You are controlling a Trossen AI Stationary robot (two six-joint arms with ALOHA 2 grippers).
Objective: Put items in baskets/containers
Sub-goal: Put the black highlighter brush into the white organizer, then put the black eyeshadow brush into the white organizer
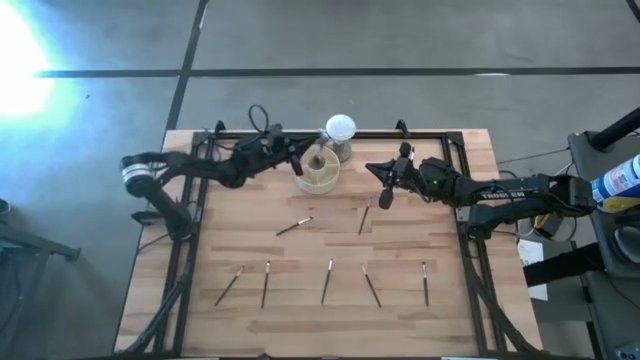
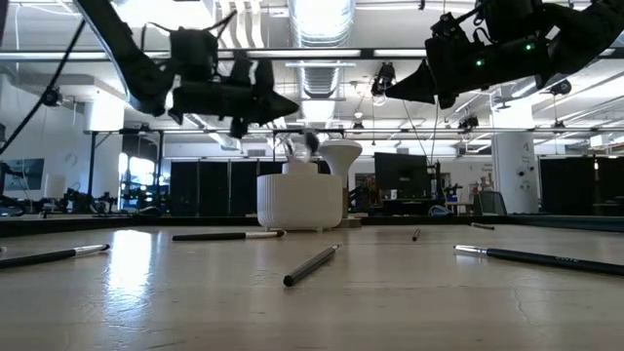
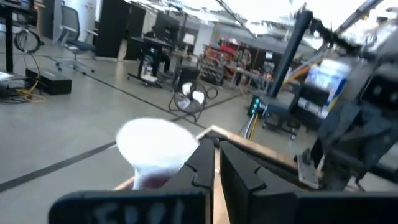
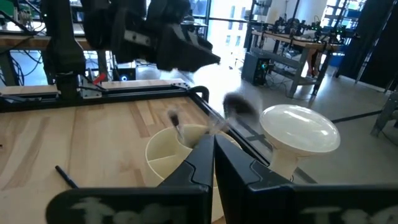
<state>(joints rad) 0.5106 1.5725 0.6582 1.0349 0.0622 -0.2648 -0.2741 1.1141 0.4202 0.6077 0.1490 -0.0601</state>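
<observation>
No legible text, label, brand or no. in any view. Bottle [image 1: 621, 181] at right edge of the high view has a blue label, print too small to read. Pale marks on the dark wrist housings, bottom of both wrist views, are blurred & unreadable.

Both arms [image 1: 300, 157] [image 1: 385, 198] raised, jaws shut.

The brush heads [image 4: 239, 107] poking out of the round cream divided cup [image 4: 168, 152] are smeared blurs, and the cup's 6 o'clock side sits behind dark fingers.
</observation>
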